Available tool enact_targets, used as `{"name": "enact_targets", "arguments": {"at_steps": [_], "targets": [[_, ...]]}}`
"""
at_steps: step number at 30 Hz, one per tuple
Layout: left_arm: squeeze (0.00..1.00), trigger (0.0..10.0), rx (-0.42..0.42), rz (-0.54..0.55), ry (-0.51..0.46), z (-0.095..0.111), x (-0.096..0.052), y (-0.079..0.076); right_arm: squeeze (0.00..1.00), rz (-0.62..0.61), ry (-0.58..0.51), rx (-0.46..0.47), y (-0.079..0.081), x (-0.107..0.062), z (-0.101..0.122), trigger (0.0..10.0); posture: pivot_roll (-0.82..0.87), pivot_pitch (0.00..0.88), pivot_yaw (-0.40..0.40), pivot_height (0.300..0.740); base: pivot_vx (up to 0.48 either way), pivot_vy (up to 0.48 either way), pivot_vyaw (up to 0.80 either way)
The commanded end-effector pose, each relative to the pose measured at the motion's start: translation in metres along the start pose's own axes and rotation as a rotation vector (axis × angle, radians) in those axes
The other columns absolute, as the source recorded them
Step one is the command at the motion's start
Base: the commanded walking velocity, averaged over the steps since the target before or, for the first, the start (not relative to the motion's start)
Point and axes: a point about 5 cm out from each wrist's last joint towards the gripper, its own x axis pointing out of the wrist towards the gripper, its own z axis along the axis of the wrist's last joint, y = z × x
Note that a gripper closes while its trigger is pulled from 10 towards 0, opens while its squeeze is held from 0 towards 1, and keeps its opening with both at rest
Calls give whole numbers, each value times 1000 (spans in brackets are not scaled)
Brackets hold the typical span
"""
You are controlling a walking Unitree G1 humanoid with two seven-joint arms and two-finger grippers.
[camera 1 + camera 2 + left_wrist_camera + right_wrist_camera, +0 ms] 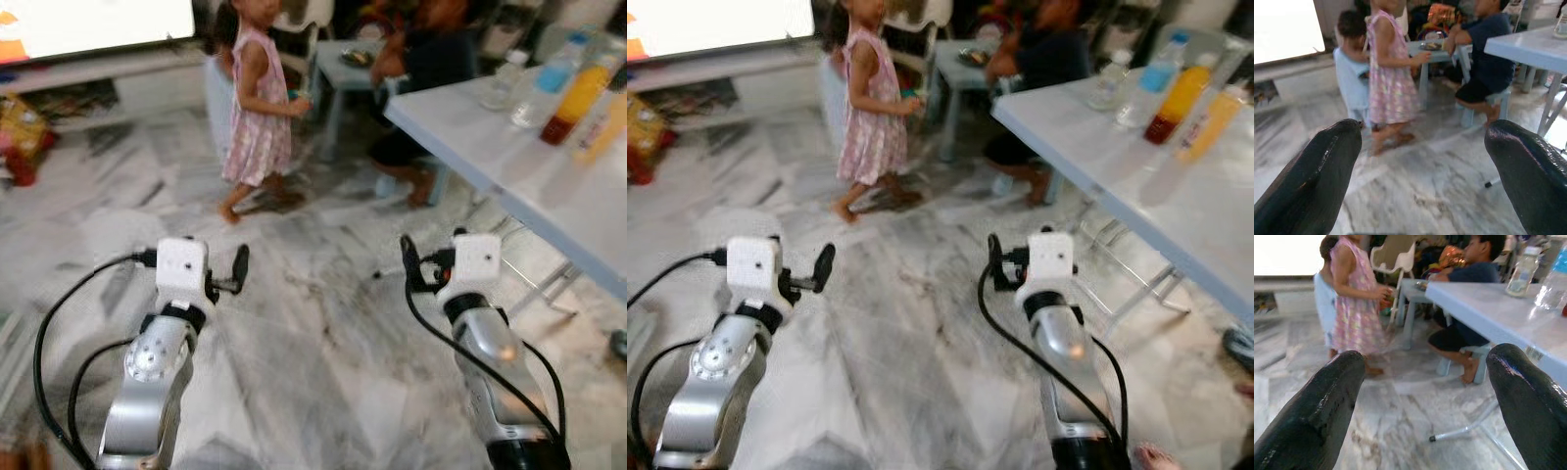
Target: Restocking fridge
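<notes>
Approaching: the stock is being closed on, it seems; no fridge is seen.
Left gripper (238,266): held lower left over grey marble floor (313,352), fingers spread wide, nothing held.
Right gripper (409,260): held lower centre-right, fingers wide apart, nothing carried.
Stock: orange-filled clear plastic bottle (578,98) and neighbours stand upper right on white folding table (460,127).
People: two children and a seated person are seen at the top.
Next: a bottle is likely to be reached for, table edge cleared.

table (549,196) front-R w/ bottles (573,93) on it | ppl (257,108) ahead by small table (343,73)
</notes>
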Motion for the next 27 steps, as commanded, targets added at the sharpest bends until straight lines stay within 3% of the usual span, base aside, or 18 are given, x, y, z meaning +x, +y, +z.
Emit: {"name": "enact_targets", "arguments": {"at_steps": [1, 6, 27], "targets": [[0, 10000, 4, 5, 10, -2, 0, 3, 0, 31, -9, 23, 8, 1, 2, 10000, 66, 61, -58, 740, 480, 0, -800], [0, 10000, 3, 55, -3, -1, 1, 6, 0, 20, -22, 15, 7, 1, 3, 10000, 63, 63, -57, 740, 480, 0, -800], [0, 10000, -31, 40, -41, 7, 8, 1, 0, 36, -84, 10, 9, 3, 15, 10000, 54, 74, -48, 740, 480, 0, -800]]}}
